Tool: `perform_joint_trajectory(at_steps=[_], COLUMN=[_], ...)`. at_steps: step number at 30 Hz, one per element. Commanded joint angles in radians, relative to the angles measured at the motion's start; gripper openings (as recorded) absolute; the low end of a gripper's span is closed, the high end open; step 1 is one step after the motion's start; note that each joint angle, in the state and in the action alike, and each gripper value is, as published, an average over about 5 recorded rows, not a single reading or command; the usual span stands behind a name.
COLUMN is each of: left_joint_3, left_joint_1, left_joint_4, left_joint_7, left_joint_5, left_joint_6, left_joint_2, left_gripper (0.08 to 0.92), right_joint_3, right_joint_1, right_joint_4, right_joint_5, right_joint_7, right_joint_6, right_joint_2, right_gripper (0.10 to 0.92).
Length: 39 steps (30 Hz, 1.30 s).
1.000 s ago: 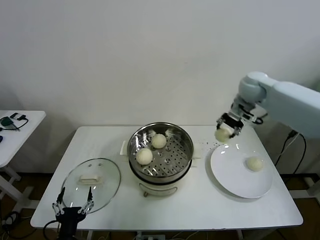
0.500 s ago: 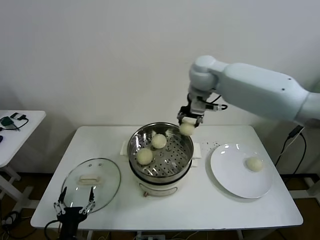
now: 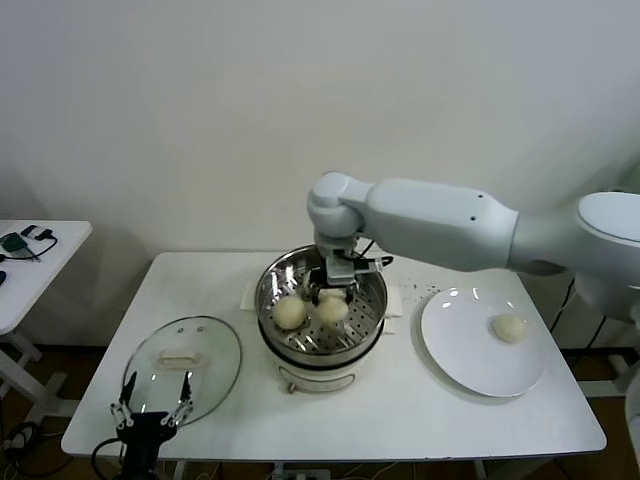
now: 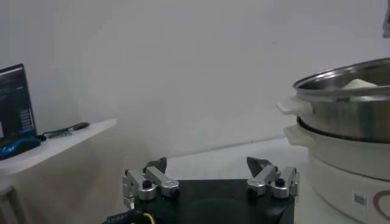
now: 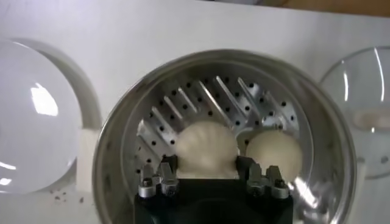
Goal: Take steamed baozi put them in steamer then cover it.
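1. Presently low inside the steamer [image 3: 270,281] with the right gripper [image 3: 333,292], arm stretched in from the robot's right across the pot's rim.
2. Pinching one steamed baozi [image 5: 206,145] between two dark fingers [image 5: 167,171], one on each side of the bun, just above or on the perforated floor; cannot tell from either view whether touching it.
3. Just beside that bun, on the robot's left within the pot, a second baozi [image 3: 290,312] resting on the perforated floor, close to the gripped one.
4. Well apart, on the white plate [image 3: 478,360] to the right of the steamer, a last baozi [image 3: 510,327] lying alone toward the plate's far right part.
5. To the left of the steamer, flat on the white table [image 3: 400,415], the cover [image 3: 205,375] with its cream handle facing up, off the pot.
6. Parked well above the table's near edge, just in front of the cover: left gripper [image 3: 150,410], fingers spread wide apart and holding nothing.
7. Farther left, apart from the main table, a small side table [image 3: 40,262] with a few dark items on top.
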<state>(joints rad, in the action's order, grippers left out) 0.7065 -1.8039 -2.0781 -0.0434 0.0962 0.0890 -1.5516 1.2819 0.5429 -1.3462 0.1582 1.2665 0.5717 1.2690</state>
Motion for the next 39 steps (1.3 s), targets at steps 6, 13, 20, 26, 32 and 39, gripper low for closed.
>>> perform_joint_trajectory(at_steps=[6,13,20,26,32,39], left_joint_3=[-0.009,-0.001,0.0,-0.001,-0.004,-0.004], left_joint_1=[0.013,0.011,0.006,0.003,0.003,-0.005], left_joint_4=[0.005,0.005,0.004,0.001,-0.006,-0.012], left_joint_7=[0.005,0.002,0.001,-0.001,-0.002,-0.002], left_joint_5=[0.012,0.01,0.01,0.014,0.012,0.002], left_joint_6=[0.0,0.001,0.003,0.002,-0.002,-0.001], left_joint_2=[-0.007,-0.005,-0.005,0.001,0.005,0.011], left_gripper=[0.823,0.823,0.823,0.823,0.823,0.823], right_joint_3=[0.033,0.018,-0.036,-0.064,0.06,0.116], right_joint_1=[-0.041,-0.032,0.009,0.099,0.218,0.214], right_joint_4=[-0.036,-0.046,-0.041,-0.018,0.02,0.064], right_joint_5=[-0.028,-0.021,0.009,-0.015,-0.189,-0.458], right_joint_7=[-0.005,-0.01,-0.02,-0.128,-0.254,-0.199], right_joint_6=[-0.02,-0.025,0.004,-0.087,-0.444,-0.792], right_joint_2=[0.04,0.017,-0.038,-0.151,-0.302,-0.488], right_gripper=[0.643,0.764,0.822,0.823,0.823,0.823])
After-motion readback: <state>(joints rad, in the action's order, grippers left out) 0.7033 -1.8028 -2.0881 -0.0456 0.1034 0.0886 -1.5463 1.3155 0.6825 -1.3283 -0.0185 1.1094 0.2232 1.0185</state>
